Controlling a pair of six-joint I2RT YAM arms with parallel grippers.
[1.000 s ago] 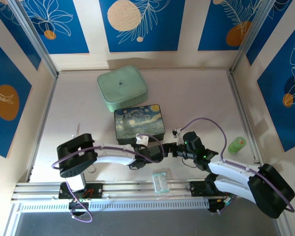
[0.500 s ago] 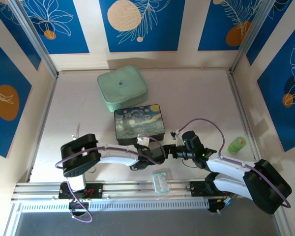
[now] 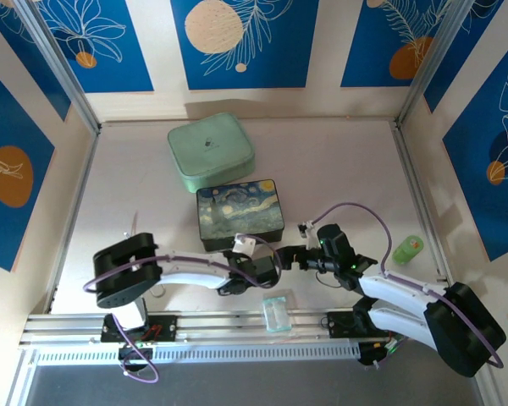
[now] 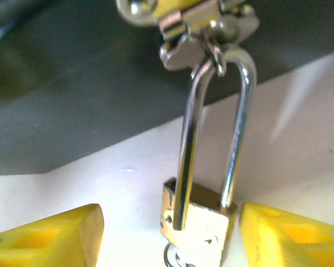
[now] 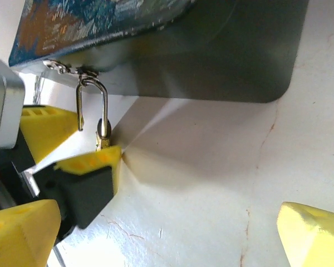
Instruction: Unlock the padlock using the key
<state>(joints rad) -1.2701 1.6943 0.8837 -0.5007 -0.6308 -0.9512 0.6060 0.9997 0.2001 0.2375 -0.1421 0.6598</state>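
The padlock [image 4: 199, 221] hangs by its silver shackle [image 4: 239, 111] from the hasp of the starry-night box [image 3: 240, 211]. In the right wrist view the padlock [image 5: 102, 135] shows one shackle leg ending free of the brass body. A thin silvery loop [image 4: 171, 259] peeks out under the body; the key itself is hidden. My left gripper [image 4: 170, 245] stands open with a yellow finger on either side of the padlock, the right one almost touching it. My right gripper [image 5: 167, 239] is open over bare table, just right of the left gripper's fingers [image 5: 89, 160].
A mint green case [image 3: 210, 152] lies behind the box. A clear plastic packet [image 3: 277, 313] sits on the front rail between the arm bases. A small green cylinder [image 3: 408, 249] stands at the right. Both grippers [image 3: 279, 259] meet at the box's front edge.
The left arm's elbow has drifted slightly left and down. Both grippers stay at the box's front edge, the right one barely shifted.
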